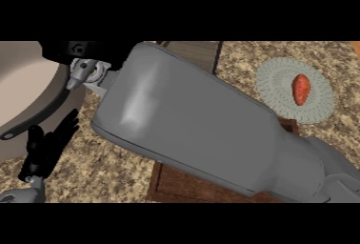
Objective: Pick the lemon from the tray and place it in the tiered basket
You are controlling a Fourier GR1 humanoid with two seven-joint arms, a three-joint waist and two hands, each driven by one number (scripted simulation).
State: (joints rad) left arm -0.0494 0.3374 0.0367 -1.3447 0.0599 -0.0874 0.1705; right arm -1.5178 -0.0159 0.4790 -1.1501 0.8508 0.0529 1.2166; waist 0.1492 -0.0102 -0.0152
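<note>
At the far left you see the tiered basket (pixel 25 81), its pale bowl edged by a black rim. Just below its rim your left hand (pixel 45 147) rests over the speckled surface (pixel 105 176), fingers straight and open, holding nothing. Up at the basket's top right edge sits the black back of your right hand (pixel 74 50). Its fingers are out of sight, so you cannot tell whether they are open or closed. The lemon shows nowhere, so you cannot place it relative to either hand's fingers. The grey right forearm (pixel 197 124) crosses the middle and covers most of the wooden tray (pixel 183 188). Further right, a pale round plate (pixel 277 81) carries an orange-red vegetable (pixel 301 89).
</note>
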